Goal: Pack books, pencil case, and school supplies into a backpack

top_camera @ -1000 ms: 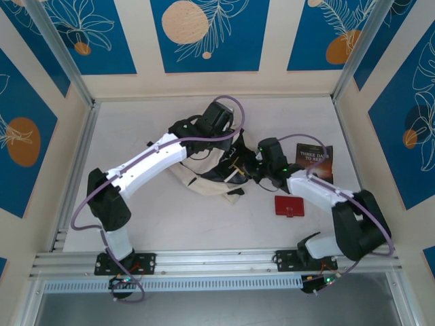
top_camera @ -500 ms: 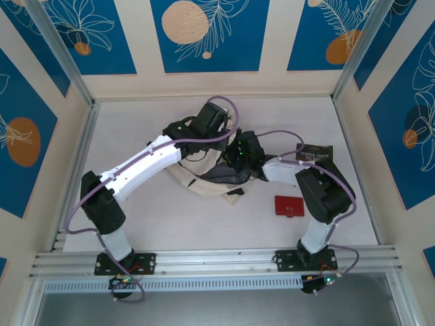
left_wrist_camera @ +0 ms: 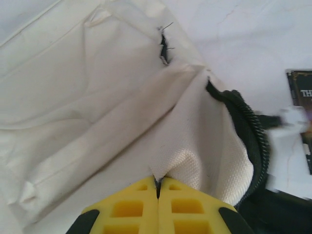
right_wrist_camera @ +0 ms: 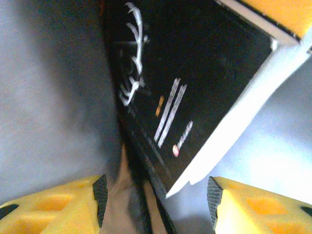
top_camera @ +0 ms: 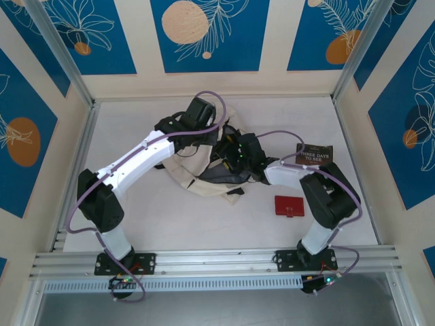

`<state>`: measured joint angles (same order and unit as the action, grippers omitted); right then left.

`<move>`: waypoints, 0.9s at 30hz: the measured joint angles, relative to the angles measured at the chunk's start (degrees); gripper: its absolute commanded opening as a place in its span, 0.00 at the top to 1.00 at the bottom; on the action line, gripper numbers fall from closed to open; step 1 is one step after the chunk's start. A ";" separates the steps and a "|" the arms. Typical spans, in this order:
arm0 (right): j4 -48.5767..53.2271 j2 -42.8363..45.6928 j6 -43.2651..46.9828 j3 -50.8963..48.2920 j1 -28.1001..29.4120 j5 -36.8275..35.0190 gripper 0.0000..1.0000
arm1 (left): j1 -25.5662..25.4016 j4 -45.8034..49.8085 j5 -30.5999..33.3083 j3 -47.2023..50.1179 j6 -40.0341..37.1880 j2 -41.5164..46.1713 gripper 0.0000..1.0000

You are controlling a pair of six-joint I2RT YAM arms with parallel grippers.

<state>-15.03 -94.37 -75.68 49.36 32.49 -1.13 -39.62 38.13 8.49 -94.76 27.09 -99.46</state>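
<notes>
left gripper (left_wrist_camera: 157, 184): clamped tight on backpack (left_wrist_camera: 87, 87) fabric, right at the opening
right gripper (right_wrist_camera: 156, 193): jaws spread inside the backpack, dark book (right_wrist_camera: 185, 87) seen between them, ungripped
brown book (top_camera: 314, 155): lying right of backpack
pencil case (top_camera: 289, 206): near it, arms' side

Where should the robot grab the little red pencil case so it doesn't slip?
Probably from straight above, pinching across its two long edges near the middle. The pencil case lies flat on the table, apart from the backpack, and is narrow that way.

Cream backpack (top_camera: 194, 182), black zippers (left_wrist_camera: 253, 141) — dark-red pencil case (top_camera: 289, 206), seemingly maroon book (top_camera: 315, 155).
</notes>
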 measured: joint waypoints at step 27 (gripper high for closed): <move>50.62 4.20 39.60 11.45 -24.92 -22.40 0.22 | 7.08 -1.57 -2.93 21.35 -0.17 7.52 0.83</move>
<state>35.59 -90.17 -36.07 60.82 7.57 -23.53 -32.53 36.56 5.56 -73.41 26.92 -91.94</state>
